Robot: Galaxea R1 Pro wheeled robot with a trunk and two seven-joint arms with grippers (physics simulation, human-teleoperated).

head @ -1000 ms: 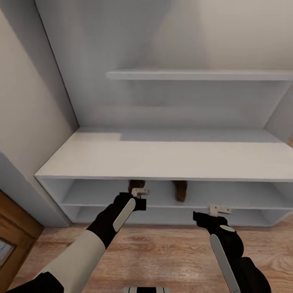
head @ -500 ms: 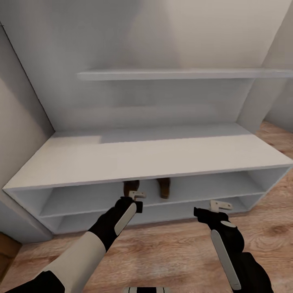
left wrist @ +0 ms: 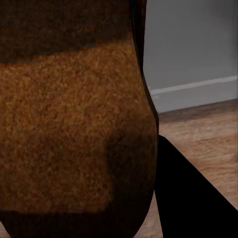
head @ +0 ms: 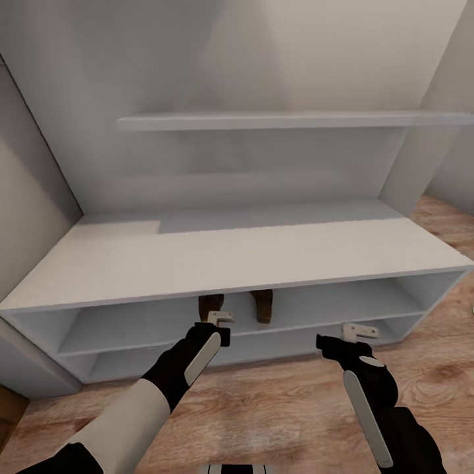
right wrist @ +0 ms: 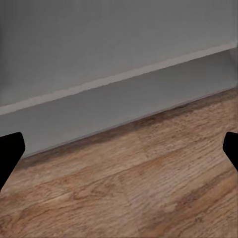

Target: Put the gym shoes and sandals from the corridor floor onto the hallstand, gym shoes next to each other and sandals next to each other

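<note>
— Where are the sandals?

— One on the upper open shelf of the hallstand [head: 197, 263]. That sandal [head: 264, 305] lies free; the other sandal [head: 209, 305] is right at the left gripper [head: 222, 318].

— Is it gripped?

— Its brown sole crowds the left wrist view, but I cannot tell whether those jaws are closed on it.

— And the right gripper [head: 357, 330]?

— Jaws spread wide, holding nothing, over the corridor floor [head: 276, 401] before the hallstand.

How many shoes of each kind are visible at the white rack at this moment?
Brown sandals: 2, one on the upper open shelf of the hallstand, one by the left gripper.
Gym shoes: 0 visible.
Total: 2 shoes.
</note>
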